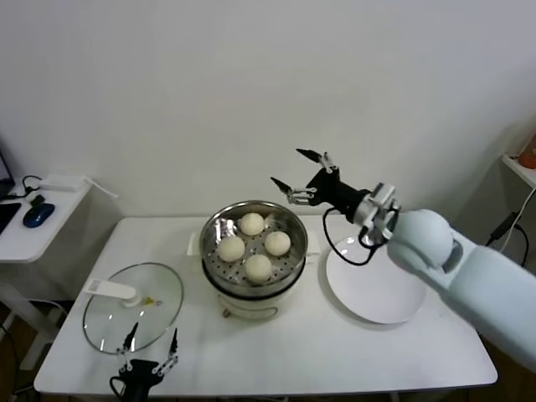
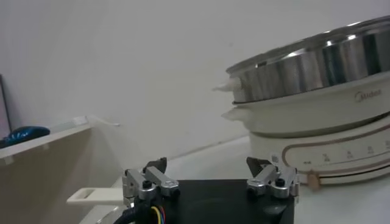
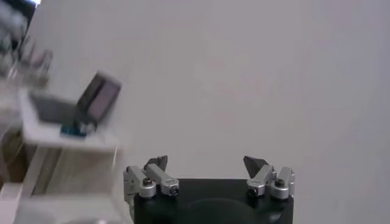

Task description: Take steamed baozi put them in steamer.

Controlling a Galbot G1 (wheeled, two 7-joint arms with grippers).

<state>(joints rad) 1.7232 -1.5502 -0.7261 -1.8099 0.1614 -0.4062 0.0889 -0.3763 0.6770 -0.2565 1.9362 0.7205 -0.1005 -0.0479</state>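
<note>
Several off-white baozi (image 1: 252, 224) lie inside the shiny steel steamer (image 1: 289, 219), which sits on its cream-white cooker base (image 1: 251, 303) at the table's middle. My right gripper (image 1: 299, 176) is open and empty, raised above and just behind the steamer's right rim. My left gripper (image 1: 151, 342) is open and empty, parked low at the table's front left edge. In the left wrist view the steamer (image 2: 317, 64) on its base (image 2: 329, 140) stands ahead of the left gripper (image 2: 207, 164). The right wrist view shows the right gripper (image 3: 207, 161) against the bare wall.
A flat white plate (image 1: 373, 280) lies bare to the right of the steamer. A round glass lid (image 1: 134, 306) with a white handle lies at the front left. A side table with a blue mouse (image 1: 38, 214) stands at the far left.
</note>
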